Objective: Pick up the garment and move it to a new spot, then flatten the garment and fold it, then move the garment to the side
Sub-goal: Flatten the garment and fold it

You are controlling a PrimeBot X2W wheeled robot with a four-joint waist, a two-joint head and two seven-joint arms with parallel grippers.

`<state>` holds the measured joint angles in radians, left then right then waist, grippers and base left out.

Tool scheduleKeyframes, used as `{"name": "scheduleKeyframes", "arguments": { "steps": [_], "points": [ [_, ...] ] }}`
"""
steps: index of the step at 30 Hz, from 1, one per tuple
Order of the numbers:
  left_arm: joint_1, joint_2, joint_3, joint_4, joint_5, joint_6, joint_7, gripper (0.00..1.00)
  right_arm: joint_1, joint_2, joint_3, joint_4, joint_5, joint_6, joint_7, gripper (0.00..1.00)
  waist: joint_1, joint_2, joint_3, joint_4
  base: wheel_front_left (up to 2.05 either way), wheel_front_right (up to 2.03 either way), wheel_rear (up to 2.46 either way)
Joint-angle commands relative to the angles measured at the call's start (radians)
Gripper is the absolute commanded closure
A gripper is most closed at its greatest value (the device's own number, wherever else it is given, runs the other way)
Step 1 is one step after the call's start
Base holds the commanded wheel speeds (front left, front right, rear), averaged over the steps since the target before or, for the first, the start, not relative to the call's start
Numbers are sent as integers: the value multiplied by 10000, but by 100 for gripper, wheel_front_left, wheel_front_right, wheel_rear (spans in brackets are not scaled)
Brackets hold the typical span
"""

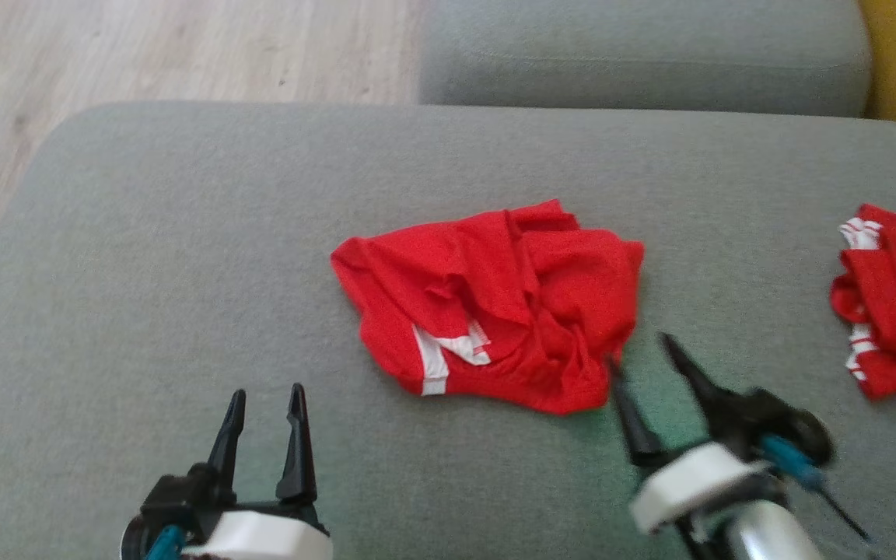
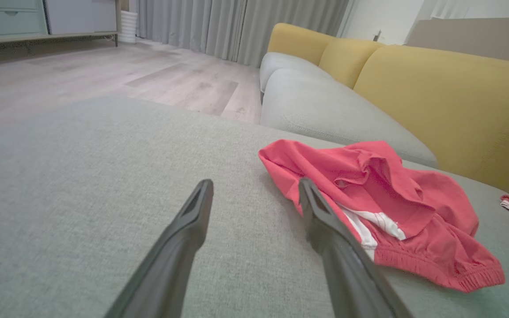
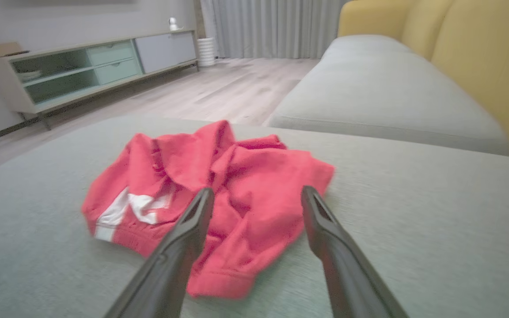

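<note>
While garment (image 1: 495, 303) lay crumpled on grey cushion (image 1: 183, 272), step judged first pickup; nothing gripped.
Head view: right gripper (image 1: 638, 350) spread, tips just beside garment's near hem; left gripper (image 1: 267, 390) spread, garment ahead-right, apart. Second red garment (image 1: 891, 303) right of right gripper, well apart.
Left wrist view: bare cushion ahead and left, open room for relocation.
Right wrist view: garment straight ahead; next move likely required advance, pinch on bunched hem.
</note>
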<state>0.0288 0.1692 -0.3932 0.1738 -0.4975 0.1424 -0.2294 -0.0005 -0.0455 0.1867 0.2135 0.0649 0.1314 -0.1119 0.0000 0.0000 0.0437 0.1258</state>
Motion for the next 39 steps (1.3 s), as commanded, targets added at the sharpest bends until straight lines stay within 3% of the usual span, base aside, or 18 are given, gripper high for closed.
{"name": "scheduleKeyframes", "arguments": {
  "steps": [1, 8, 15, 28, 30, 32, 35, 37, 39],
  "points": [
    [-524, 76, 227, -350, 106, 67, -64, 0, -686, -47, 617, -174, -58, -7, 65, 0, 0, 0, 239, 288, 0, 0, 0],
    [-810, -124, 102, -321, 148, 48, -119, 0, -1919, -47, 2132, 1314, 355, -7, 432, 0, 0, 0, 866, 1401, 0, 0, 0],
    [-885, -298, 191, -211, 123, 41, -224, 0, -2661, -47, 2183, 2824, 764, -7, 317, 0, 0, 0, 1206, 2355, 0, 0, 0],
    [-856, -474, 360, -94, 183, -48, -304, 0, -3407, -47, 2623, 3551, 1216, -7, -74, 0, 0, 0, 1274, 2651, 0, 0, 0],
    [-856, -501, 377, -84, 199, -60, -309, 0, -3511, -47, 2684, 3554, 1264, -7, -87, 20, 0, 0, 1290, 2615, 0, 0, 0],
    [-865, -527, 390, -73, 214, -75, -312, 0, -3612, -47, 2726, 3582, 1285, -7, -106, 50, 0, 0, 1305, 2582, 0, 0, 0],
    [-883, -555, 414, -42, 235, -108, -316, 0, -3762, -47, 2782, 3645, 1311, -7, -102, 66, 0, 0, 1323, 2539, 0, 0, 0],
    [-890, -567, 439, -24, 246, -126, -317, 0, -3854, -47, 2803, 3701, 1352, -7, -74, 100, 0, 0, 1328, 2514, 0, 0, 0],
    [-895, -578, 464, -7, 258, -142, -319, 0, -3948, -47, 2792, 3769, 1369, -7, -42, 100, 0, 0, 1332, 2492, 0, 0, 0]
  ]
}}
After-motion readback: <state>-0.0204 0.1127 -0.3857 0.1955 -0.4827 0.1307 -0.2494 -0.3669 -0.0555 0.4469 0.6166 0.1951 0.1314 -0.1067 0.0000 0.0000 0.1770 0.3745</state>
